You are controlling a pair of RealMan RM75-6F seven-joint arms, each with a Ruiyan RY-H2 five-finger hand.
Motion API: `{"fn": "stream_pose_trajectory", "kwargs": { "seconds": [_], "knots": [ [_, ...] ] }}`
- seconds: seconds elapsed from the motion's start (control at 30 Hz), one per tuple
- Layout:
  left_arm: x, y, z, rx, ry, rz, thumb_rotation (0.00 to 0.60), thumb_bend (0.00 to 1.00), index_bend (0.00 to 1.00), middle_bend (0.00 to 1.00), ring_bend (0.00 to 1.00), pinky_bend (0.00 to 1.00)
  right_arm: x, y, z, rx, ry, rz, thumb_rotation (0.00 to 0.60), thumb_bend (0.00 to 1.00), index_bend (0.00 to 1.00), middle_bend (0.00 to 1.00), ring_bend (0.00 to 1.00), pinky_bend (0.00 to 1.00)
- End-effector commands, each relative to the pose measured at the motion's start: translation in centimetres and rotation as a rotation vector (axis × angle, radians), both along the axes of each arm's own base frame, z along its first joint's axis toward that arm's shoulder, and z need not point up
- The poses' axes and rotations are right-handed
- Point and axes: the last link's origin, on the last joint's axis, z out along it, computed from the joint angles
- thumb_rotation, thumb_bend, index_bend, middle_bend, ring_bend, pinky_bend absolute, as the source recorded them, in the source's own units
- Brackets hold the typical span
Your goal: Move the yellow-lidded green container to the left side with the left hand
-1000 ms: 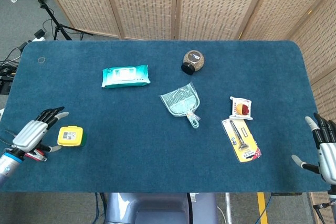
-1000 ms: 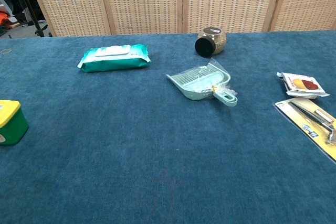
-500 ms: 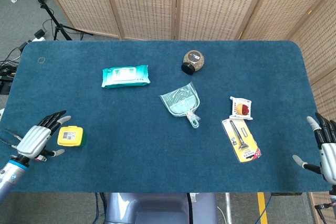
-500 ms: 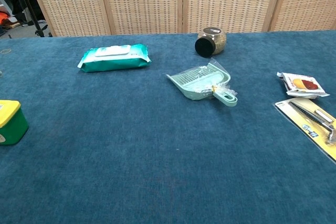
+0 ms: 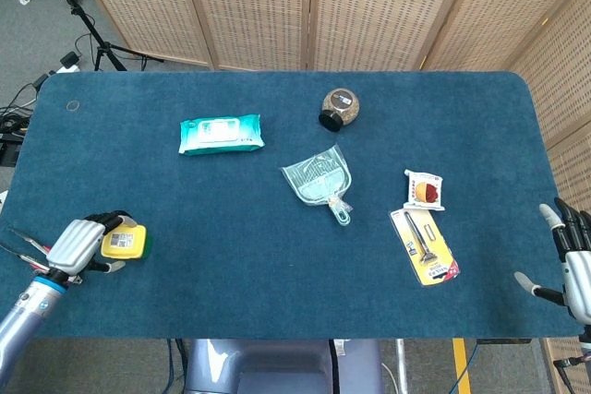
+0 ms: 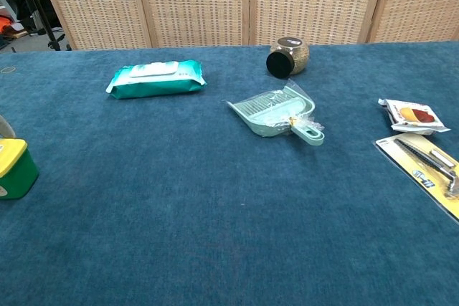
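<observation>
The green box with the yellow lid (image 5: 126, 241) sits on the blue table (image 5: 231, 256), near the left edge and close to the front. The left hand (image 5: 81, 243) is right beside it, with its fingers and thumb around the sides, touching it. The right hand (image 5: 574, 265) is far away by the table's right edge, with its fingers spread and nothing in it.

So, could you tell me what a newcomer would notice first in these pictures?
Probably the left hand at the near left edge of the blue table, its fingers curled around the far side of the yellow-lidded green container. Next, the teal wipes pack further back, and the pale green dustpan near the middle.
</observation>
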Motion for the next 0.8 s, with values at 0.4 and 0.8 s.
{"fn": "stream_pose_trajectory", "kwargs": {
  "seconds": [0.4,0.8],
  "knots": [
    [1.4,-0.3,0.6,-0.017,-0.075,0.014,0.6,0.35,0.56,0.43,0.43,0.44,-0.1,-0.1,0.0,0.0,-0.005,-0.002,0.6,0.0,0.0,0.0,0.0,0.0],
    [2.2,1.5,7.0,-0.337,-0.097,0.202,0.6,0.45,0.56,0.43,0.43,0.44,0.0,-0.1,-0.4,0.013,0.006,-0.002,0.6,0.0,0.0,0.0,0.0,0.0]
  ]
}}
